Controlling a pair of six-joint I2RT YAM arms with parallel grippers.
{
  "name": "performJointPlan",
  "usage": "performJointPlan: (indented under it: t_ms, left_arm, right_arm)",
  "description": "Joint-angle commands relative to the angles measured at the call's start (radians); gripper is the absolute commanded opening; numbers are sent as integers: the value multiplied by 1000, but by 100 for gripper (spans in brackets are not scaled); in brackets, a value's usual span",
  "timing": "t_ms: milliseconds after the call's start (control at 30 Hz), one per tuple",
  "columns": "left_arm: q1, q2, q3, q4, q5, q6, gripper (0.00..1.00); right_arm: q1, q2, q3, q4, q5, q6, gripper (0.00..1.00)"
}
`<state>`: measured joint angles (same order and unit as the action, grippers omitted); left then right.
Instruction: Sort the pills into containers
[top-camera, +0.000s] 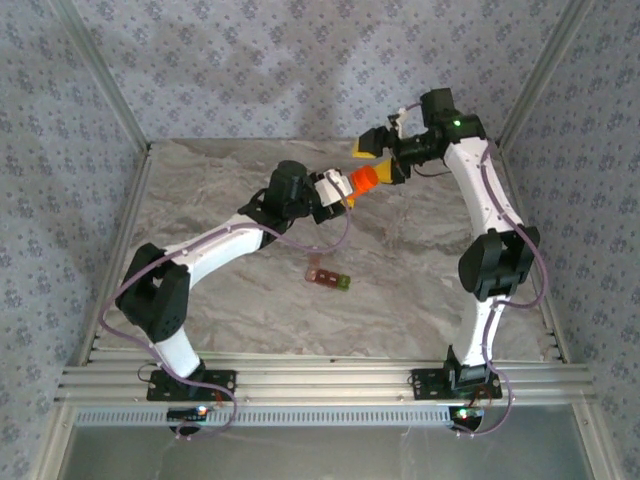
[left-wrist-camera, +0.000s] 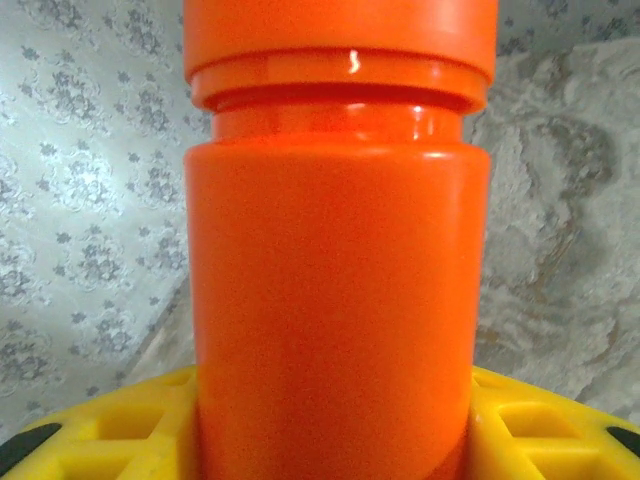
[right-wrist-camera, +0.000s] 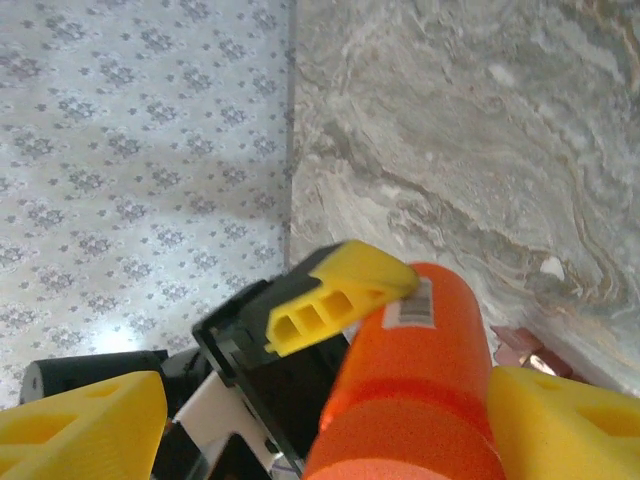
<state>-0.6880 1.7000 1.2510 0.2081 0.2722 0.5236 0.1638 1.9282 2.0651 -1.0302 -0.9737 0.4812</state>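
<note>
Tabletop (top-camera: 230, 300) in a grey marble pattern sits between patterned walls. From the near left corner the left arm (top-camera: 215, 250) reaches up and in towards the middle.

The left gripper (top-camera: 350, 190) pinches the orange bottle (top-camera: 366, 180) and holds it up off the table, lying roughly level. In the left wrist view the bottle (left-wrist-camera: 335, 300) stands in the middle of the frame, with the gripper's (left-wrist-camera: 330, 445) yellow fingers (left-wrist-camera: 110, 435) pressed against its lower body on both sides. The bottle's cap (left-wrist-camera: 340, 30) sits at the far end.

The containers (top-camera: 328, 277) lie flat on the table nearer the arm bases than that gripper. They form a short dark red-brown strip with a green right end, and nothing is touching them.

Further right, the right gripper (top-camera: 380, 160) sits over the cap end of the bottle with its fingers spread. In the right wrist view the bottle (right-wrist-camera: 420, 390) runs between the gripper's (right-wrist-camera: 330, 430) two yellow fingers (right-wrist-camera: 80, 425). There is a clear gap on the left, and the right one lies close beside the bottle. I cannot tell whether that one touches.

The right arm (top-camera: 495, 260) rises from the near right and bends back over the table.
</note>
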Motion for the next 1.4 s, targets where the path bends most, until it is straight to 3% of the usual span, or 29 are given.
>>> performJointPlan:
  t_ms: [0,233,433,767,1033,1367]
  left_arm:
    - [-4,-28,-10,77,25,-70,0]
    - [8,-53,-30,147,-5,-210,0]
    - [35,-64,-25,213,-21,-354,0]
    - [84,-40,43,241,54,-565,0]
    - [100,-16,98,232,156,-647,0]
    - [100,7,152,179,238,-666,0]
  right_arm:
    - [-29,-66,-22,86,-28,53,87]
    - [-110,-183,-190,317,-10,203,90]
    - [-168,-307,-400,636,74,357,86]
    - [-84,-403,-414,723,284,90,86]
    - [31,-416,-390,719,416,-70,87]
    - [70,-365,-343,769,343,-77,88]
